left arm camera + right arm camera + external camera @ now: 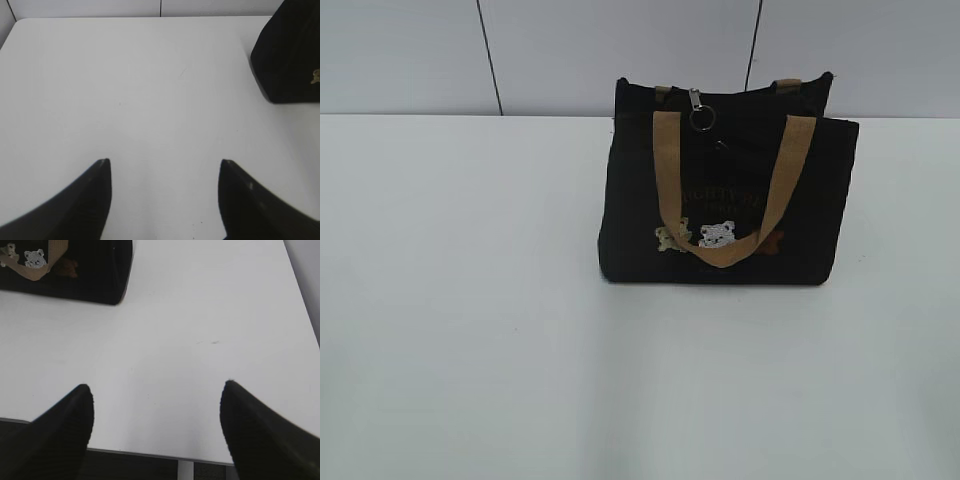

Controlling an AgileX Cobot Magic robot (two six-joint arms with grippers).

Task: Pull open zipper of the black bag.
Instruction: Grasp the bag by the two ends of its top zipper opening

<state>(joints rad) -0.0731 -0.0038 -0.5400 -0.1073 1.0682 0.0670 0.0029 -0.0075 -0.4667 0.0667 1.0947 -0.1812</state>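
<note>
both grippers' fingers, left (164,200) and right (156,432), stand wide apart over bare white desk (470,300), holding nothing. the black bag (730,200) sits upright farther back, its zipper (699,110) hanging at the top edge.

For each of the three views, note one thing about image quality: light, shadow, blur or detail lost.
Exterior view: even, flat light; the black bag is so dark its lettering barely reads, though the zipper ring shows. Left wrist view: the left hand fingertips are soft, featureless silhouettes. Right wrist view: the right hand looks likewise; the table is washed pale.
</note>
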